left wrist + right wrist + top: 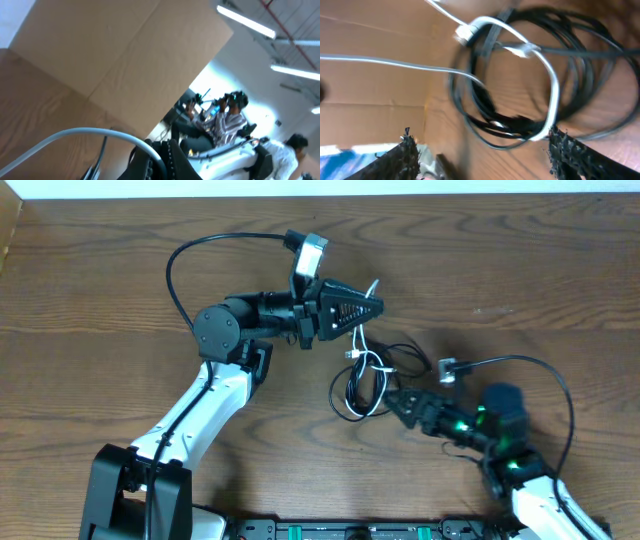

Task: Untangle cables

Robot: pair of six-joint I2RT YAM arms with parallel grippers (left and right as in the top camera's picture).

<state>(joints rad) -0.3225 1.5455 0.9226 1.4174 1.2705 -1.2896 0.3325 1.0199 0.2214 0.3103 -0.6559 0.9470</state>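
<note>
The wooden table [100, 280] takes most of the overhead view, and the cables [372, 375] lie as one small knot a little right of its middle, between the two arms.

The left gripper [372, 307] is turned on its side just above the knot. Its fingers are closed, and as far as I can see they pinch the upper end of the white cord [360, 330], which hangs from there down into the knot. The left wrist view looks mostly up at the room, but it does confirm this.

The right gripper [393, 396] points at the knot from the lower right. Its fingers [405, 155] stand wide apart with nothing between them yet.

The black cords [580, 50] make several loose loops, and the white cord [552, 95] passes over and through them. A small white plug [462, 34] sits at the top of the loop.

I think all of it is light, soft and a bit springy, so pulling one cord will drag the others. A good hold for the right gripper is a black loop at the edge of the knot, not the plug, which could catch.
</note>
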